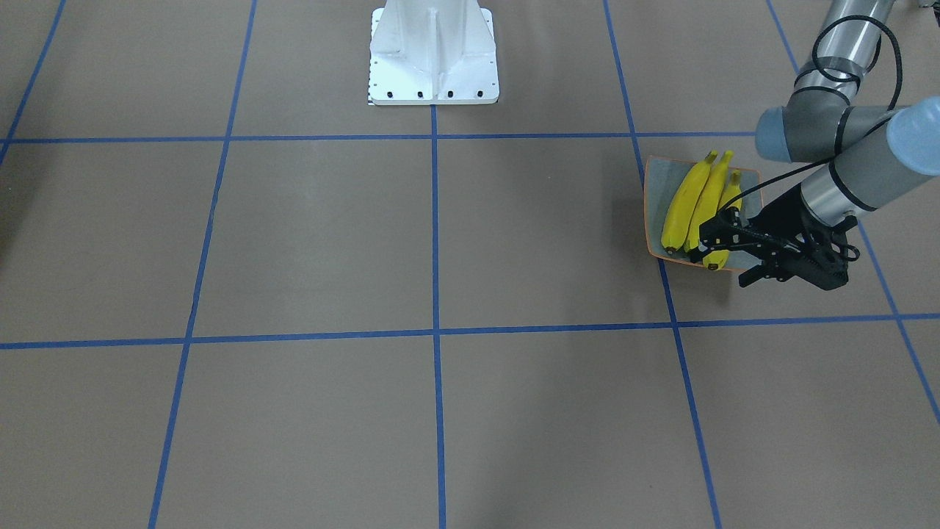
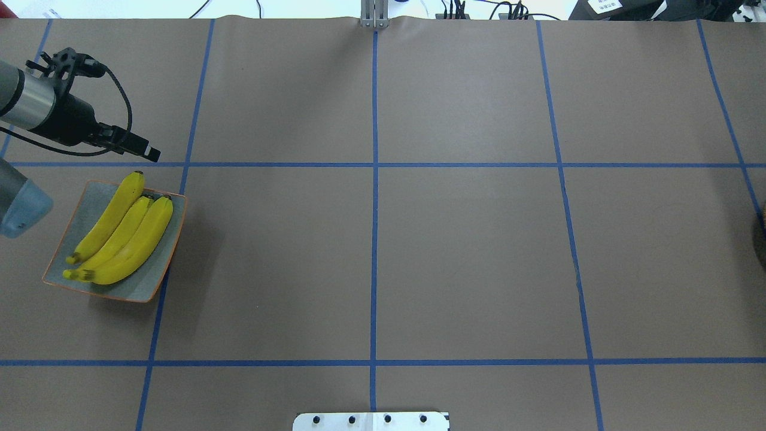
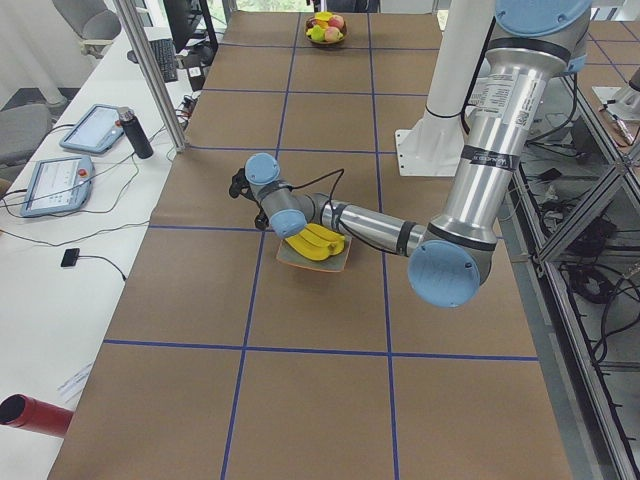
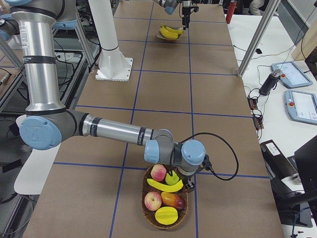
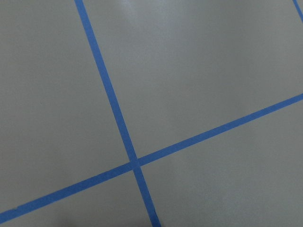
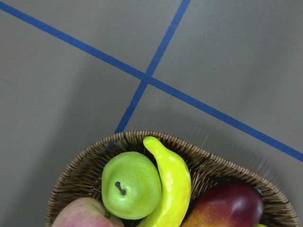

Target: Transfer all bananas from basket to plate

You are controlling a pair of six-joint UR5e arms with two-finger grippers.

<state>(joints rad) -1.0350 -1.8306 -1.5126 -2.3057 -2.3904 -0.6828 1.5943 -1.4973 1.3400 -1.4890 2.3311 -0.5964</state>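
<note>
**Three on the plate, one in the basket**

Three bananas (image 2: 119, 233) lie side by side on the plate (image 2: 149, 276), packed close, running corner to corner, with their dark tips at the plate's side farthest from my base. The fourth banana (image 6: 173, 184) is well away from the plate at the opposite end of the table (image 2: 467, 251). It lies in the wicker basket (image 6: 80, 165), pressed against a green pear (image 6: 131, 184), with a dark red fruit (image 6: 227, 208) on its other side.

My left pincer (image 1: 725, 258) hovers just beyond the plate's far corner, off the table surface. Its jaws stand apart and there's nothing between them. My left wrist camera shows only brown table and crossing blue tape lines (image 5: 135, 163).

My right pincer (image 4: 190, 184) hangs over the basket's rim, right above that last banana. It is far from the plate. The side view doesn't let me tell how its jaws stand, and my right wrist camera shows fruit and wicker but no fingers.
</note>
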